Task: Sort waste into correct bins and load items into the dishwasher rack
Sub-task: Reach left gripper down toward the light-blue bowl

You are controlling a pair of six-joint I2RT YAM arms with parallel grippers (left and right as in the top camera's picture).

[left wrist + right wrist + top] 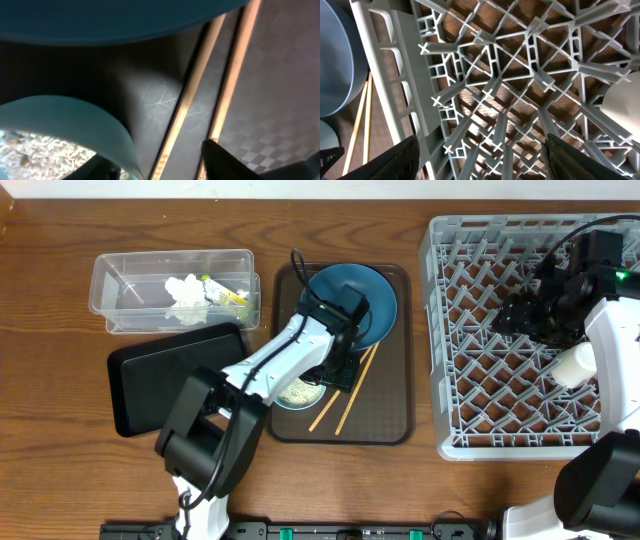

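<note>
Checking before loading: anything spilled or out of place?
Only the pale blue-white bowl on the brown serving tray: it holds loose whitish rice scraps, so it looks unready for the grey plastic rack.

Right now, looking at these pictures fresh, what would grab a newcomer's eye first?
The big grey dishwasher rack fills the right side, with the right gripper open above its pegs and a white cup in it. In the middle, the left gripper reaches down onto a brown tray that holds a dark blue plate, a bowl of rice-like scraps and two chopsticks.
</note>
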